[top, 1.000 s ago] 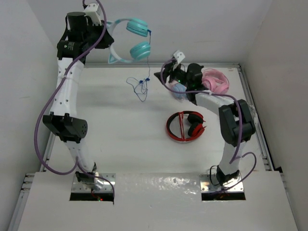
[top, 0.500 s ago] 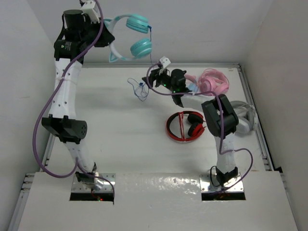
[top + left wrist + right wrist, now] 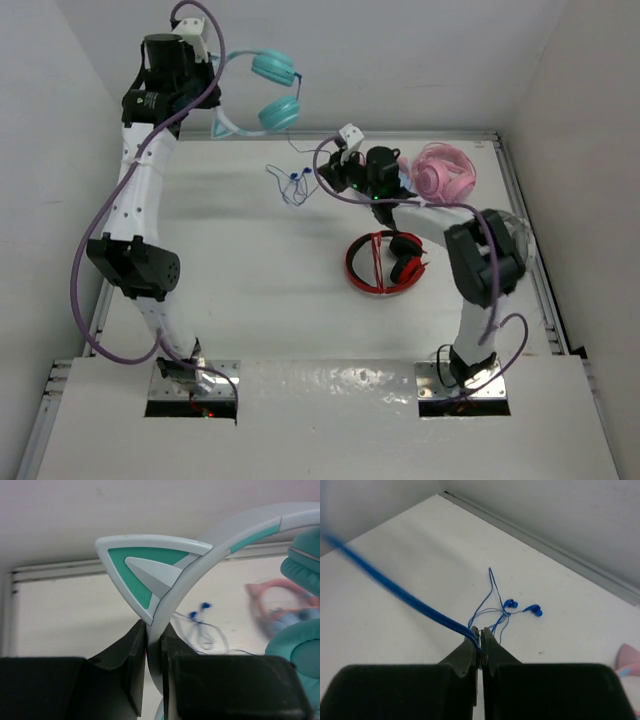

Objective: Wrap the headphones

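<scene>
Headphones [image 3: 268, 90] hanging in air, back left, left gripper [image 3: 153, 635] clamped on headband [image 3: 215, 532]. Cable [image 3: 405, 597] slants down-right from them to right gripper [image 3: 480, 640], which is pinching it. Right arm nearer cable, so winding probably heads up-left.

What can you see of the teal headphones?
The teal headphones hang in the air near the back wall. They have a plastic-looking pale mint headband with a teal-filled cat ear and two padded teal cups. The left gripper is shut on the headband just below that ear. Their thin blue cable runs down to the right gripper, pinched shut on it.
</scene>
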`<state>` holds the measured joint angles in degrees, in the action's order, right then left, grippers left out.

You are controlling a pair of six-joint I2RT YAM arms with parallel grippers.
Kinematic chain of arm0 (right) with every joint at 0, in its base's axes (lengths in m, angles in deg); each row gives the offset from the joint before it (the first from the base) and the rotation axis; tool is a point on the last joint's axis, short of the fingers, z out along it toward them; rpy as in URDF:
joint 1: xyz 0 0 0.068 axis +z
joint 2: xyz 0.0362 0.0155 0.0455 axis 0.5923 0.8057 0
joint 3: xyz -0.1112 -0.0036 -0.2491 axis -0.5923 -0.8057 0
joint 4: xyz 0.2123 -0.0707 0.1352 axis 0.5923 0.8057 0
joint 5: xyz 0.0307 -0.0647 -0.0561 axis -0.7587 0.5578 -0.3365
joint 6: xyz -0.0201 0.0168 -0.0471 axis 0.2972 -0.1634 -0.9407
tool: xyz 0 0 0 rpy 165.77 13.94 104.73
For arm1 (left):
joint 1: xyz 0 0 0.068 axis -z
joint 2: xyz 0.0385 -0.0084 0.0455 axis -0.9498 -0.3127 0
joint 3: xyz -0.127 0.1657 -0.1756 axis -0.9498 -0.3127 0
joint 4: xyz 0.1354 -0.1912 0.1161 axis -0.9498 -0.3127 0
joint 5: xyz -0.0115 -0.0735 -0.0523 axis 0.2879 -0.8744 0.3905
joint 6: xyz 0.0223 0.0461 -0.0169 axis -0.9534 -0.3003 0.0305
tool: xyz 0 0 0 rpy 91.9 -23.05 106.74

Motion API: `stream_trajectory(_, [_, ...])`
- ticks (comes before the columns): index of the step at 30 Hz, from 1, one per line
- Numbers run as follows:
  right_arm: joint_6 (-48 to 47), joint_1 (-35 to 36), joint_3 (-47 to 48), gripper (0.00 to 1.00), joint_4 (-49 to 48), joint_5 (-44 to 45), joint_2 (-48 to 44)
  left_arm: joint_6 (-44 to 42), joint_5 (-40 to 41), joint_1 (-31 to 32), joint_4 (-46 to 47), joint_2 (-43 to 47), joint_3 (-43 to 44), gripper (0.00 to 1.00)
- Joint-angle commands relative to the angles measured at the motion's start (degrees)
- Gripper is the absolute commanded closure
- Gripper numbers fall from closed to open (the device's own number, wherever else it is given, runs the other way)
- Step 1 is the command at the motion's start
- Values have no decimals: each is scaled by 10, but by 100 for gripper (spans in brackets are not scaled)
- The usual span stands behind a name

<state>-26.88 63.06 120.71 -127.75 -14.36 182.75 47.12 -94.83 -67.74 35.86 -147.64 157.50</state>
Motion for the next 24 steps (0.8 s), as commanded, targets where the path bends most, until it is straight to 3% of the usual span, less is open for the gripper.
stream_trajectory(1, [-164,2,2,100,204,-79,-136,-92,119,-3,77,13,-25,100])
stream_trajectory(6, [-292,11,130,100,552,-63,-205,-214,198,30,137,-20,-57,100])
stream_trajectory(9, [-333,13,191,100,620,-32,-222,-284,195,55,168,-23,-87,100])
stream_trajectory(12, [-355,19,239,100,634,-11,-227,-311,185,79,182,-30,-100,100])
stream_trajectory(17, [-362,20,292,100,568,25,-225,-339,125,125,162,-37,-111,100])
stream_trajectory(24, [-385,2,433,100,550,129,-116,-374,23,183,84,-36,-109,100])
